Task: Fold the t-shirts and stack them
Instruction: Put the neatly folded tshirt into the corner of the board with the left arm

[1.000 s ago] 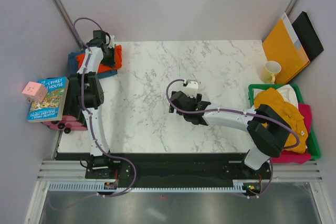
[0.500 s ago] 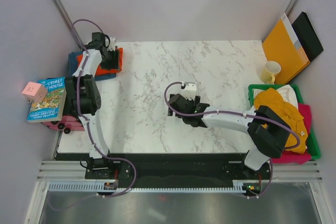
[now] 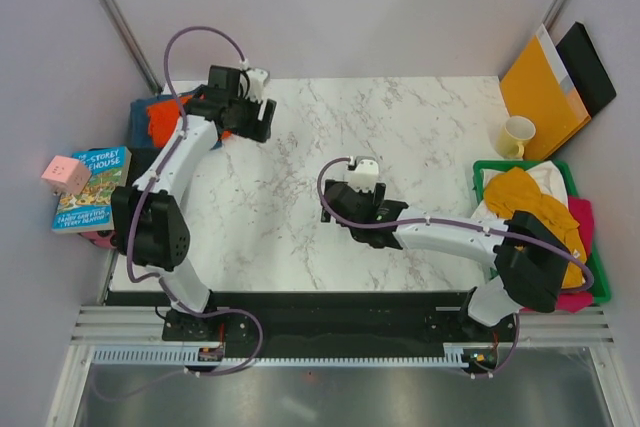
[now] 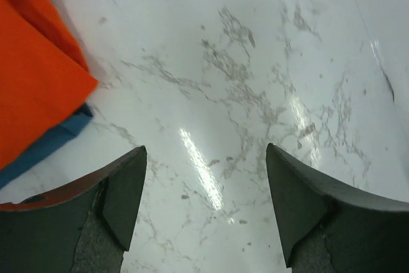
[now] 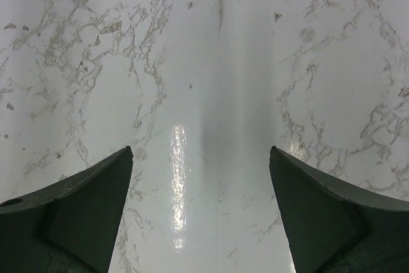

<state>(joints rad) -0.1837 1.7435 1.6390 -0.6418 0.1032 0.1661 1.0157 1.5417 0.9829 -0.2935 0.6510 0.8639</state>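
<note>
At the far left, off the counter (image 3: pixel 420 127), lie a book (image 3: pixel 90 187) and a pink cube (image 3: pixel 65 174), out of the work's way. In the counter's far left corner the orange shirt (image 4: pixel 35 75) sits folded flat on the blue shirt (image 4: pixel 48 148), whose edge shows beneath it. This looks like the finished pile, kept in the corner so the middle stays free for folding. Just right of the pile hangs the left hand (image 4: pixel 204 151), fingers apart and holding nothing. Mid-counter, the right hand (image 5: pixel 199 151) hovers over the marble, fingers also spread wide and holding nothing. Further right, a green basket (image 3: pixel 487 165) holds the shirts not yet folded: a yellow shirt (image 3: pixel 530 202) heaped on top, a white shirt (image 3: pixel 548 177) behind it and a pink shirt (image 3: pixel 580 222) at the side. The right arm's own elbow lies across the basket, which may hamper reaching in. Just beyond the basket stand a mug (image 3: pixel 517 135) and an envelope (image 3: pixel 540 82).
</note>
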